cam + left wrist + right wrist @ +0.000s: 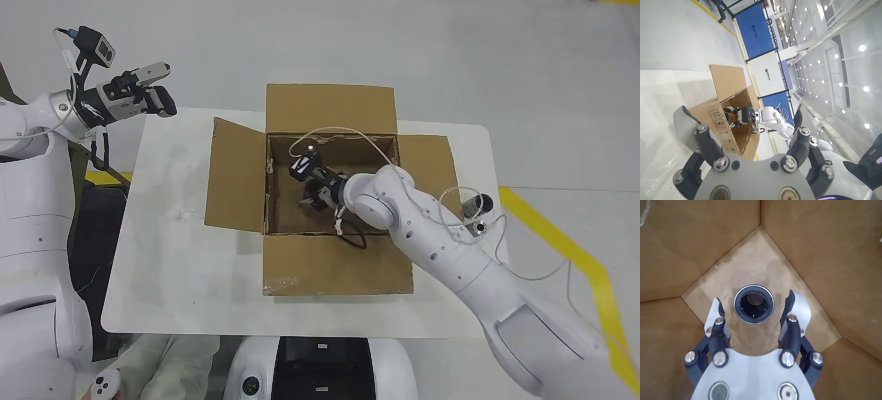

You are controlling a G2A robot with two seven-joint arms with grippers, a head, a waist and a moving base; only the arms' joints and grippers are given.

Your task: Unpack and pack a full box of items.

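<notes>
At the far left we saw the left gripper [150, 88] held up over the far left corner of the white table [170, 260], well apart from the work, its fingers spread wide with nothing between them.

In the middle of the table stood the cardboard box [330, 268] with all four flaps folded out. The only item we could see in it was a black cylinder [754, 304] with a pale metal rim. It stood upright on the bare floor of the box, open end up, near the middle and clear of the walls.

We judged the cylinder to be rigid and fairly light. Its round, smooth-looking wall seemed likely to slip or twist out of a loose pinch. The best hold looked to be straight across the outer wall, just under the rim, with the pads on opposite sides. Hooking a finger inside seemed a poorer choice, as the interior looked glossy.

To the right, the right gripper [754, 301] reached down into the box from the robot's right side. Its fingers were apart, one on either side of the cylinder and touching neither side. From the wrist view they appeared to hang above the rim rather than around the wall, though we could not tell the height for certain.
</notes>
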